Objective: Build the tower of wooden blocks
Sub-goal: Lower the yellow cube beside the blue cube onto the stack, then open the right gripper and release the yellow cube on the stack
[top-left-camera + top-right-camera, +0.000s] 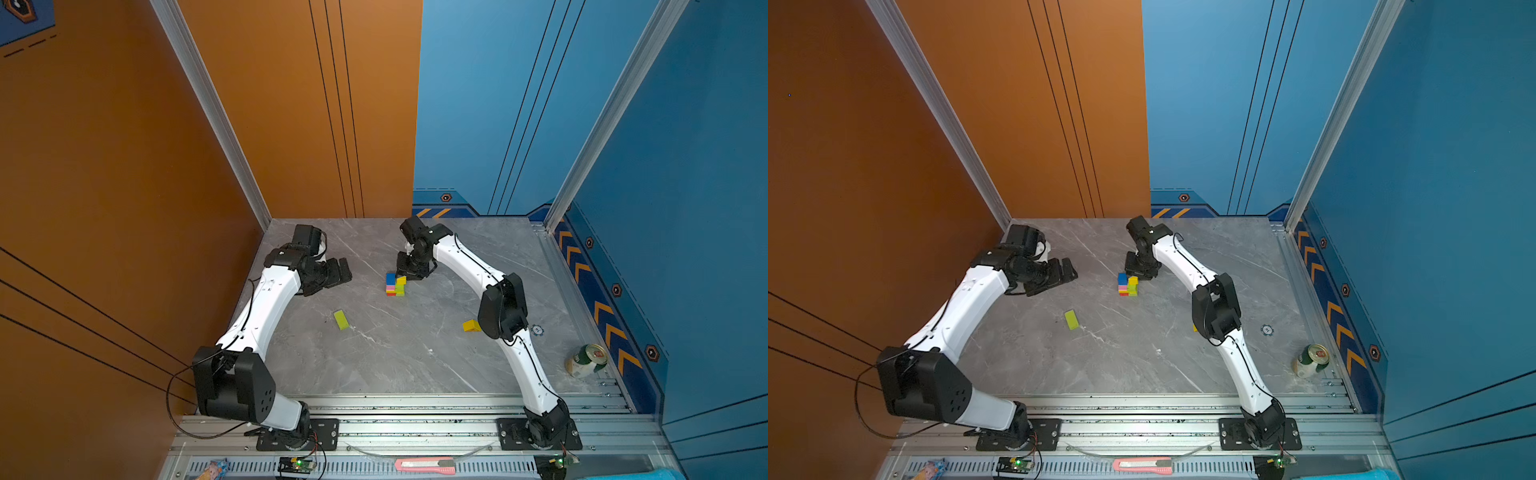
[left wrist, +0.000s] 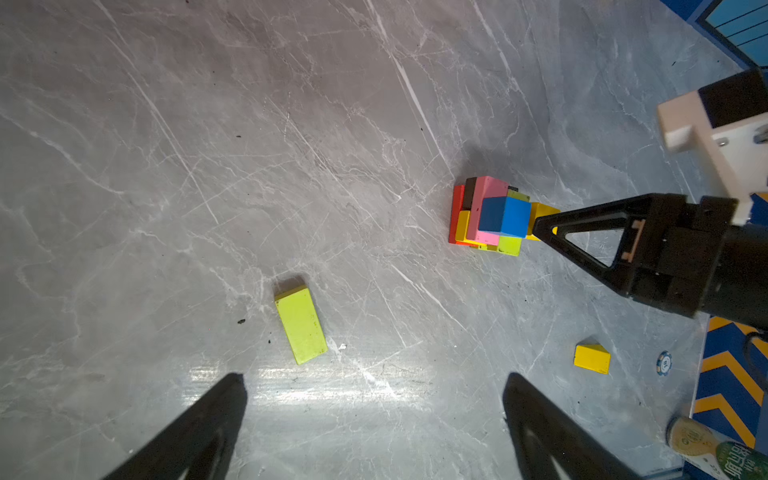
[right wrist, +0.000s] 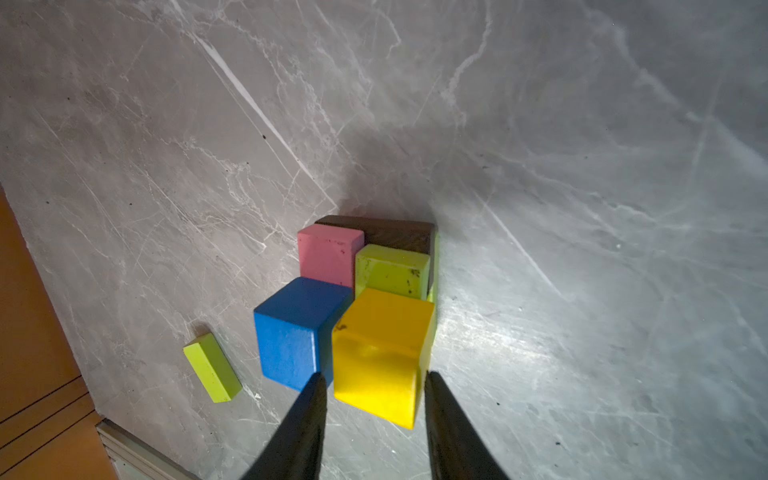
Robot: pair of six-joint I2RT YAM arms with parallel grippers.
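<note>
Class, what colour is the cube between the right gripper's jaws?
Yellow cube, clearest in the right wrist view.

can: right edge | blue disc: near it | pink cutter: front rail

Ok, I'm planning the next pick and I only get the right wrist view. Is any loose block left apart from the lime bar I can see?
Observer: Yes. A yellow triangular prism lies loose on the table, off to the right of the tower in both top views.
Operator: Is the other arm free to fetch it?
Observer: The left end effector is open and holds nothing. It is on the tower's left side.
Operator: What sits at the very bottom of the stack?
Observer: A red block. The left wrist view shows it under the other layers.
</note>
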